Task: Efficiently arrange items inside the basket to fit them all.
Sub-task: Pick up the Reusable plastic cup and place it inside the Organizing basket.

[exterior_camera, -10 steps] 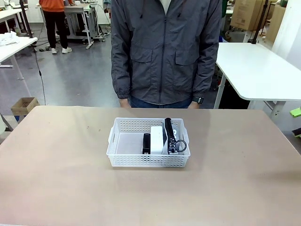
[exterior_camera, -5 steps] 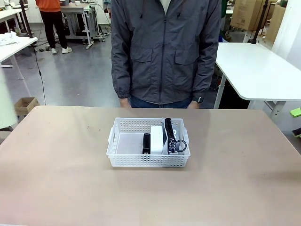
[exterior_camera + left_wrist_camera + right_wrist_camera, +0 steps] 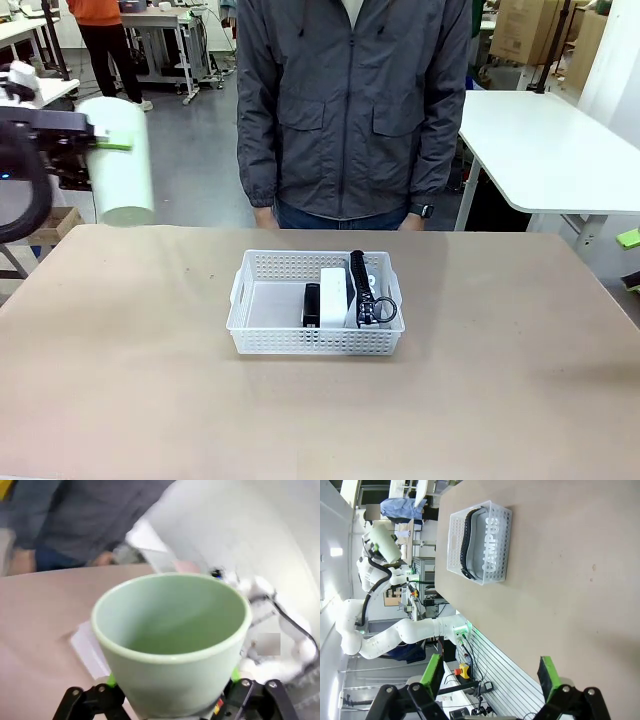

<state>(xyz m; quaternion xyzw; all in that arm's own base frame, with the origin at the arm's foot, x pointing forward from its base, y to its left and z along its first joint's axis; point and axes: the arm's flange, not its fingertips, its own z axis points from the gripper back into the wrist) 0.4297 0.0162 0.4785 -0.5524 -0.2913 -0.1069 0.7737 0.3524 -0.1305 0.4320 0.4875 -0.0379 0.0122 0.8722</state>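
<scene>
The white lattice basket [image 3: 262,338] stands mid-table. Inside it, on the right half, a black stapler [image 3: 311,303], a small white boxy object [image 3: 334,288] and a grey pouch, black zip up, sit packed side by side. High over the table's far left corner, my left gripper [image 3: 100,141] is shut on a pale green cup [image 3: 122,165], mouth facing up. In the left wrist view the cup [image 3: 172,630] sits between the green pads of the left gripper [image 3: 172,680]. My right gripper [image 3: 491,672] stands open and bare, far from the basket [image 3: 454,540].
A person in a grey jacket [image 3: 352,110] stands at the table's far edge behind the basket, hands low. The basket's left half is bare. Brown table surface [image 3: 140,380] lies open all around. A white table [image 3: 550,150] stands at the back right.
My left arm has come into the front view from the left, carrying the green cup high over the table's corner. Basket, its contents and the person have not moved.
</scene>
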